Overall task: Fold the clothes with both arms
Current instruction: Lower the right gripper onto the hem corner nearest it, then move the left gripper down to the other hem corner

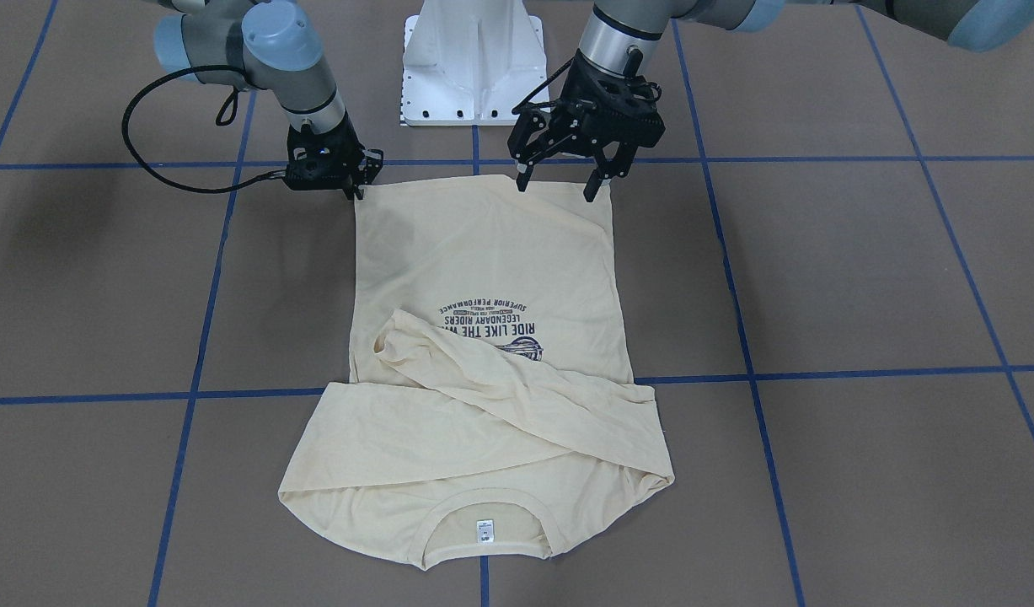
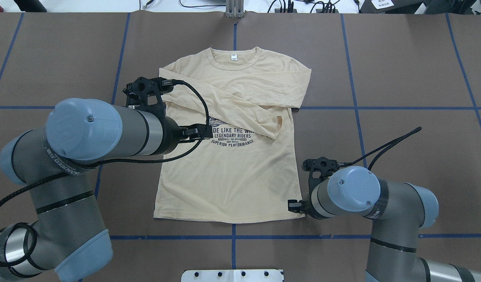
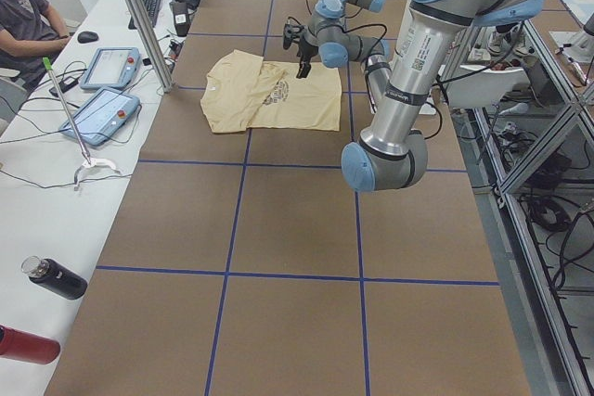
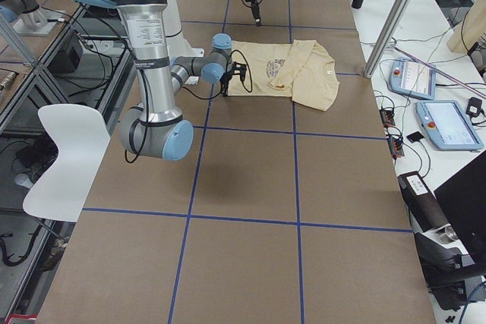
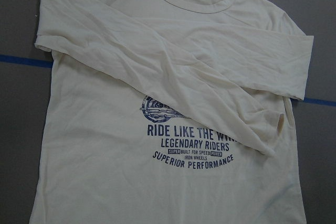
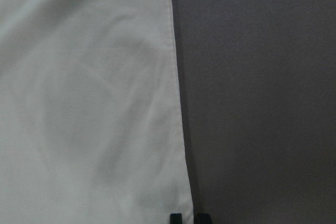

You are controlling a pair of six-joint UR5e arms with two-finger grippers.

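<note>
table (image 1: 862,278) with the t-shirt (image 1: 483,253) spread print-up before the white pedestal base (image 1: 474,63), hem nearest the base, sleeves (image 1: 525,384) crossed over the chest; likely step: seizing the hem. left gripper (image 1: 559,187), jaws wide apart, hangs over the hem on the base's left; right gripper (image 1: 356,190), jaws narrowed to a slit, sits at the hem corner on the base's right, grip on cloth unclear. next: the left drops and closes, then both carry the hem away from the base.
</note>
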